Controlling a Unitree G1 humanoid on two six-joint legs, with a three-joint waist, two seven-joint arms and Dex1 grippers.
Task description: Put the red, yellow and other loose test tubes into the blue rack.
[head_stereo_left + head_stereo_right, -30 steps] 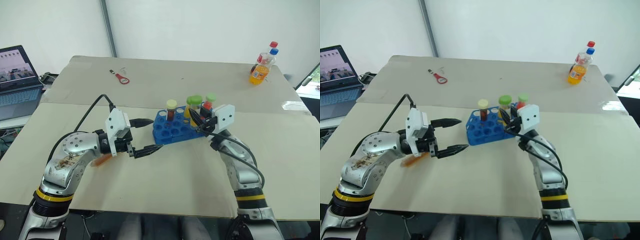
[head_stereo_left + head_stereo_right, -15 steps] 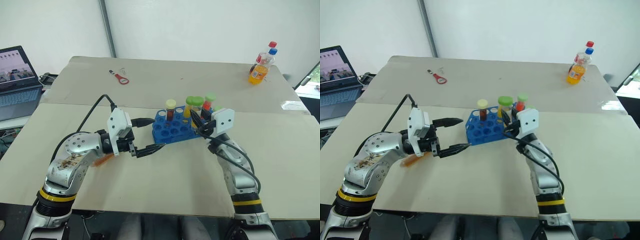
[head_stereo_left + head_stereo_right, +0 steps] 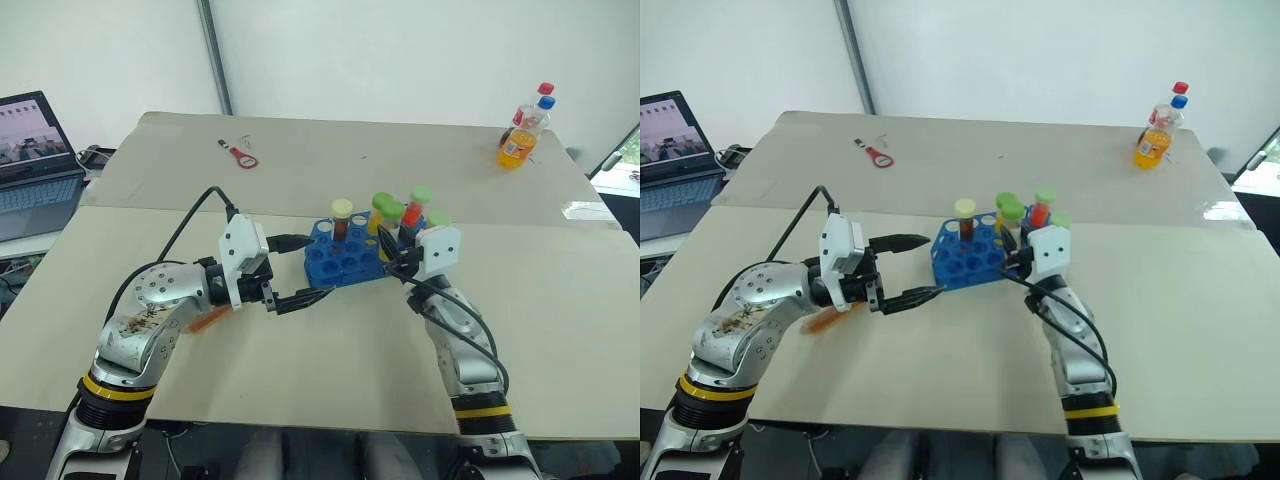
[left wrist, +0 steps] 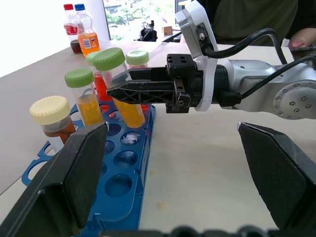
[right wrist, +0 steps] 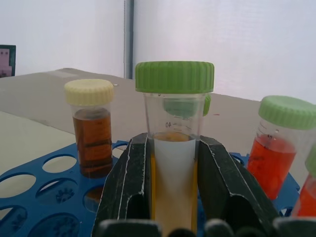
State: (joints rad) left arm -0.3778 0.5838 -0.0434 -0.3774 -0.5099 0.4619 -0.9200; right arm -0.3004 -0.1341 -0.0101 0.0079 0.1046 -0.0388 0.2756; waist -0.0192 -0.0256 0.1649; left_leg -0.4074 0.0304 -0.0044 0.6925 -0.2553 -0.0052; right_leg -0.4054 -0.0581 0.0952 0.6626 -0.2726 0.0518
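So the blue rack [image 3: 345, 258] sits about mid-desk [image 3: 300, 380], and it's already got a few tubes standing in it: the amber-brown tube with the cream cap [image 3: 342, 218] at the far left end, a yellow tube with a green cap [image 4: 85, 97] next to it, and a red-orange tube with a green cap [image 3: 415, 208] over at the right end. The right hand [image 5: 173, 195] is pinching another green-capped tube of yellow liquid [image 5: 174, 148], fingers pressed against both sides of it, holding it upright right over the rack's holes; from the left wrist view the tube's bottom looks like it's down at the level of the rack top, but I can't tell if it's actually seated in a hole. There's at least one more red-orange tube with a green cap [image 5: 279, 148] standing just beside it in the rack. The left hand [image 3: 298, 270] is spread wide, hovering just off the rack's left end, holding nothing. Near rows of holes in the rack are unfilled. Way off at the far right corner of the desk are a dark-drink bottle [image 3: 524, 130] with a red cap and an orange-drink bottle with a blue cap, a small red-handled tool [image 3: 240, 153] lies at the far left, and a laptop [image 3: 35, 165] sits off to the left side.
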